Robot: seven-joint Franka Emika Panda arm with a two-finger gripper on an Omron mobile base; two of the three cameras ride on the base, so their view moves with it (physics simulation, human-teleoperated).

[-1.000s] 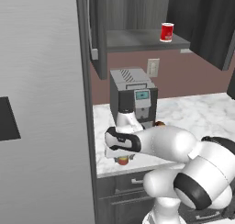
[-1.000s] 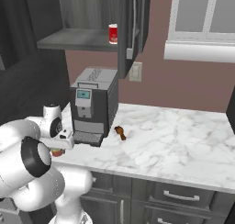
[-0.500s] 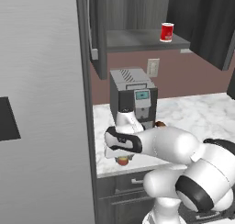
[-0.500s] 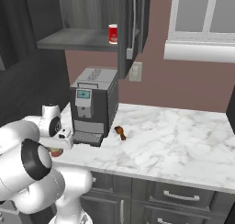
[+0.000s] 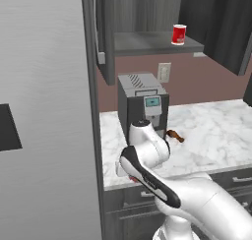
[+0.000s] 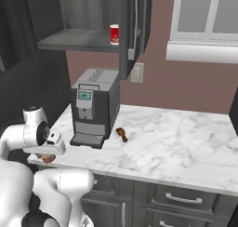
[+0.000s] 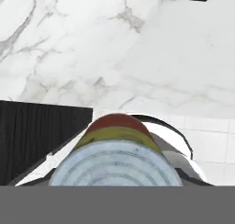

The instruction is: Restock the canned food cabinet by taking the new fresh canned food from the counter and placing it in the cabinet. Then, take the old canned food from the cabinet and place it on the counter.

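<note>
At the counter's [image 6: 186, 147] front left corner, the robot's gripper [image 6: 48, 155] is pinched on the new fresh canned food [image 7: 117, 152], the short can sitting low under the white hand at the very edge of the marble worktop. From the hand camera the can fills the lower middle: a pale greenish-grey ringed lid toward the lens, then a yellow band, then a red one; no lettering can be read on the label. In the right base view only a sliver of red and yellow shows beneath the hand.

Above, the cabinet [image 5: 147, 17] stands with its dark doors open. The old canned food [image 5: 179, 35], bright red with a white patch on its label, stands upright near the front edge of the grey shelf, toward its right end; the marking is too small to read.

A dark coffee machine [image 6: 95, 107] with a small lit screen stands at the back left of the counter, near the gripper. Just beside its right side a small brown object [image 6: 122, 134] lies on the marble. A pale wall outlet [image 5: 164, 72] sits on the reddish-brown wall behind the machine.
</note>
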